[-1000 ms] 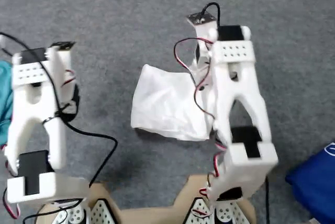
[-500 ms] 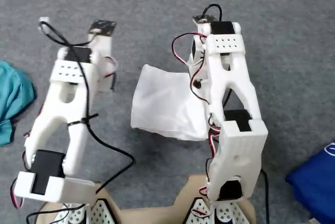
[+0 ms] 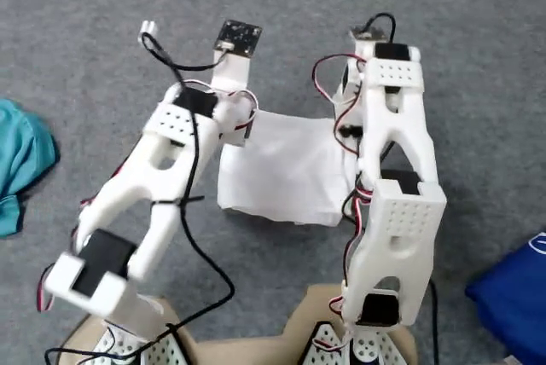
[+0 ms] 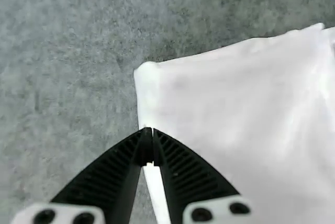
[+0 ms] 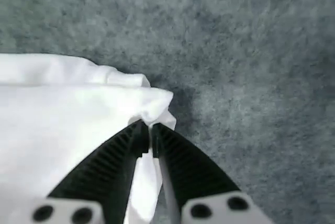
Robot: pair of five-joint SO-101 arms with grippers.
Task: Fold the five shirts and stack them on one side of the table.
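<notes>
The left claw (image 4: 147,148) is closed, its two ribbed black fingers meeting at the tips. They hold nothing and hover above the side edge of the white shirt (image 3: 286,173), just short of that edge's far corner. A thin strip of white cloth shows between the fingers behind the tips. From this claw the shirt spreads toward the other arm as a smooth, pale sheet. On the claw's outer side there is bare grey worktop (image 3: 478,66).

The right claw (image 5: 148,137) is closed as well, tips together, gripping the opposite far corner of the same shirt. At that corner the cloth bunches into a small peak, with a second layer showing just past the tips. Grey worktop lies beyond the claw and on its outer side.

The white shirt lies on the worktop as a rough rectangle between the two claws, held only at the far corner by the right claw. Its near edge is rumpled and points toward the arm bases.

A teal shirt (image 3: 21,160) sits crumpled well apart from the left claw, on the side away from the right claw, at the edge of the high view. A blue shirt (image 3: 512,292) lies well apart from the right claw on its outer side, back toward the bases, partly cut off by the edge of that view.
</notes>
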